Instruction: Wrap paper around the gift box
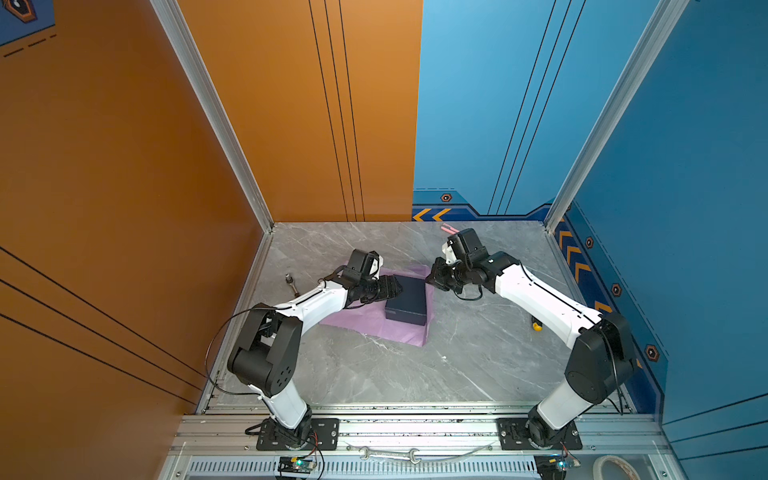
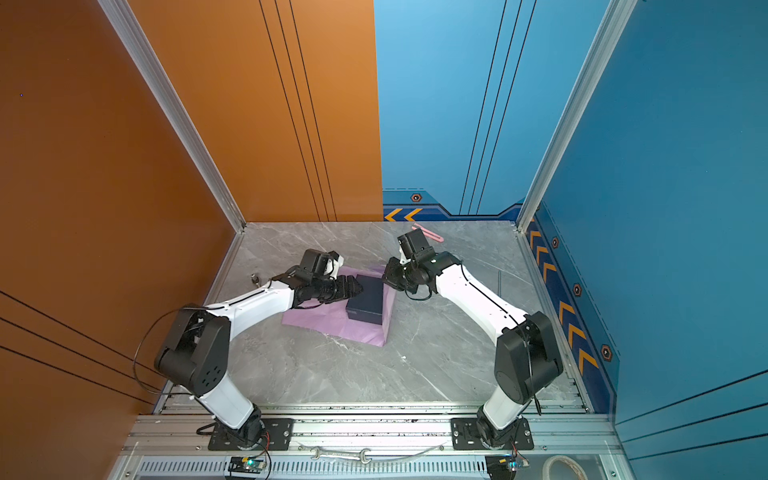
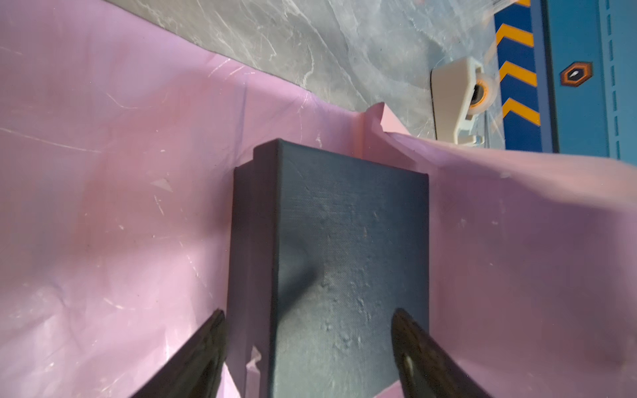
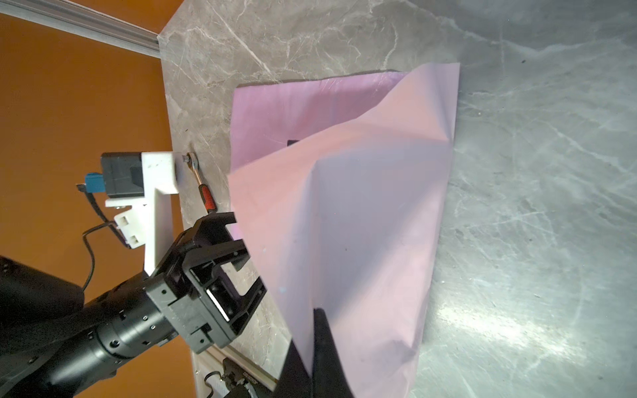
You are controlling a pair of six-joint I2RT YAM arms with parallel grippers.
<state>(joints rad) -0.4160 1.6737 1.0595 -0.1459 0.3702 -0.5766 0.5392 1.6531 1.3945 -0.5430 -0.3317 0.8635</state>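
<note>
The dark gift box [image 1: 407,301] lies on the lilac paper [image 1: 365,328].

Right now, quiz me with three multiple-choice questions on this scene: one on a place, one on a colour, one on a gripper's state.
1. Where does the gift box sit?
A. on bare table
B. on the paper
C. held in the air

2. What colour is the paper's face beside the box?
A. lilac-purple
B. green
C. white

3. How is the right gripper?
A. open over bare table
B. shut on the box
C. shut on a raised paper edge

Key:
1 B, paper spreads out from under it.
2 A, lilac shows in both top views.
3 C, the right wrist view shows it pinching the raised sheet.
</note>
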